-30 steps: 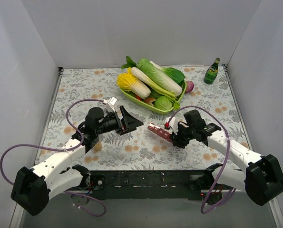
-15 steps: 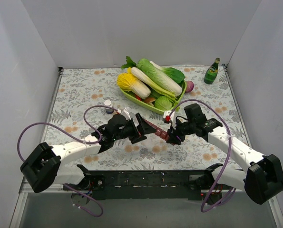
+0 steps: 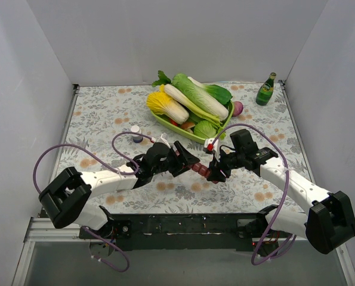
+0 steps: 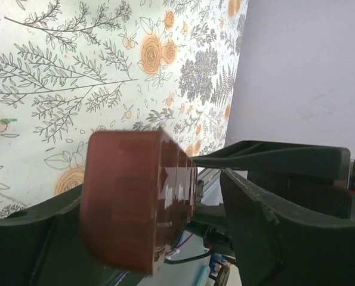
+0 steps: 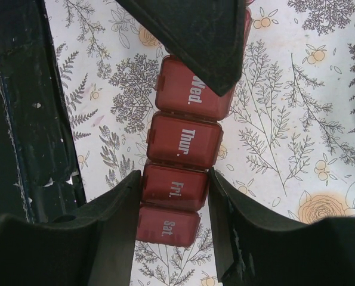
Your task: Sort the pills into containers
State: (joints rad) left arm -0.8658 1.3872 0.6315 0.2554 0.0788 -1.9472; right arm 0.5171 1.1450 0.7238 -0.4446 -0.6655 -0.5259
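The containers are one long dark red pill organiser (image 3: 200,169), lids shut, held off the table between both arms. In the right wrist view its lids (image 5: 183,140) read Wed., Thur., Fri. and Sat. My right gripper (image 5: 174,185) is shut on the Fri. compartment, one finger on each side. My left gripper (image 4: 159,202) is open around the organiser's other end (image 4: 129,196). One finger lies against that end, and a gap shows before the other finger (image 4: 255,226). In the top view the left gripper (image 3: 187,159) faces the right gripper (image 3: 215,171). No pills are in view.
A small dark bottle with a white cap (image 3: 136,134) stands behind the left arm. A green tray (image 3: 186,132) of cabbages sits behind the organiser, with a purple onion (image 3: 238,108) beside it. A green glass bottle (image 3: 265,89) stands at the back right corner.
My left arm has moved slightly right, and its jaws now straddle the organiser's free end and have narrowed. The right gripper keeps its hold, shifted slightly.
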